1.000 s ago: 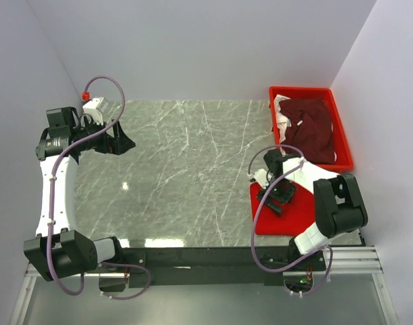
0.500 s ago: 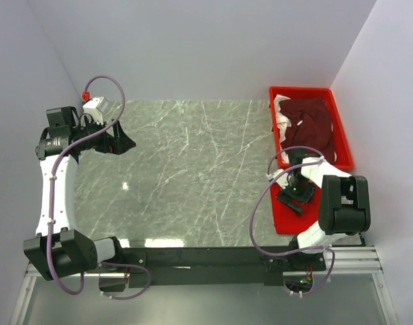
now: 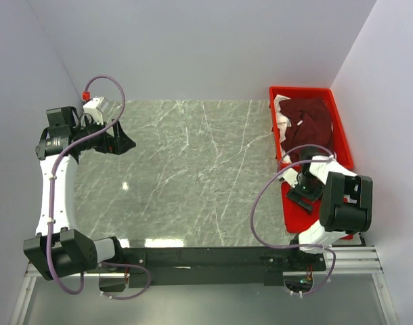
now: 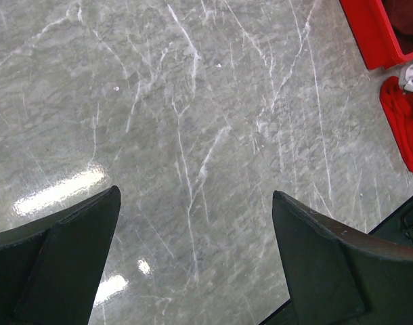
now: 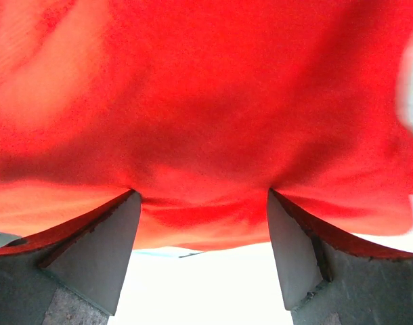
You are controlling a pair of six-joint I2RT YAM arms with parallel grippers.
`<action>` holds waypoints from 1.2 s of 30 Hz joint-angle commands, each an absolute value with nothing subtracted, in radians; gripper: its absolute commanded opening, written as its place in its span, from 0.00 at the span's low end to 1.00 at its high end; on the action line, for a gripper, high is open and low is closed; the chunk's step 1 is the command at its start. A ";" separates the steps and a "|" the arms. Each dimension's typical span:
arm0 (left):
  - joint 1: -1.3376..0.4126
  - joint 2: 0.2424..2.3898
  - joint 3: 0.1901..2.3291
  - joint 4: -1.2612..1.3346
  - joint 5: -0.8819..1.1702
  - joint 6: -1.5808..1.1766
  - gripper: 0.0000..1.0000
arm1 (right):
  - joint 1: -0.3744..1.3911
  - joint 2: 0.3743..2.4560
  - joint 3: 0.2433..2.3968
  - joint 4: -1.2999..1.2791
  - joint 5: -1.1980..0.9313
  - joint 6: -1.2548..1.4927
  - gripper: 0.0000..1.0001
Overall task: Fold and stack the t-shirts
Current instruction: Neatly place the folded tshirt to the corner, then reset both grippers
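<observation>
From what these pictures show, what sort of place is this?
Probably a robotics lab cell: left arm and right arm mounted at a marble-pattern table, plain walls close around.

Tray [image 3: 305, 91] behind, single shirt [image 3: 296, 215] in front, at right.
The tray sits at the far right corner of the table [image 3: 186, 169], a heap of shirts [image 3: 313, 128] in it; the single shirt lies just before it, under the right gripper [image 3: 305, 193].

Left gripper [image 4: 194, 195] at 6 o'clock, jaws wide apart over marble table [image 4: 193, 101]. At 1 o'clock, red tray [image 4: 369, 34] corner; at 3 o'clock, red shirt [image 4: 404, 125].
</observation>
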State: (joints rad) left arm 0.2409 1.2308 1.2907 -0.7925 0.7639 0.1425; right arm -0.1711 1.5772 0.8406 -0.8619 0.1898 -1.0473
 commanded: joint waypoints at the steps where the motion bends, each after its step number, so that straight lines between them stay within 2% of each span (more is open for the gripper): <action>1: 0.244 1.250 1.324 -0.813 0.796 0.164 0.99 | -0.176 1.526 0.945 -0.854 0.169 -1.088 0.81; 7: 0.245 1.315 1.382 -0.862 0.796 0.169 1.00 | -0.080 1.419 1.180 -1.084 0.054 -0.997 0.82; 11: 0.244 1.356 1.430 -0.882 0.778 0.152 0.99 | 0.036 1.391 1.366 -1.228 -0.130 -0.860 0.82; 17: 0.245 1.362 1.436 -0.830 0.749 0.078 0.99 | 0.184 1.425 1.560 -1.145 -0.346 -0.507 0.82; 22: 0.245 1.361 1.335 -0.796 0.692 0.069 1.00 | 0.247 1.428 1.455 -0.824 -0.445 -0.209 0.82; 26: 0.242 1.333 1.194 -0.752 0.638 0.083 1.00 | 0.285 1.407 1.310 -0.645 -0.463 -0.109 0.83; 30: 0.236 1.304 1.079 -0.732 0.589 0.109 0.99 | 0.316 1.393 1.181 -0.598 -0.462 -0.094 0.84; 36: 0.233 1.275 1.034 -0.696 0.580 0.051 0.99 | 0.318 1.359 1.173 -0.604 -0.459 -0.098 0.85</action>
State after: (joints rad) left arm 0.2386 1.3251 1.0191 -0.7639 0.5892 0.0807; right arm 0.3141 1.4208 1.1503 -0.6765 -0.4397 -0.1226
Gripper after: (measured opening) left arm 0.995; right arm 0.844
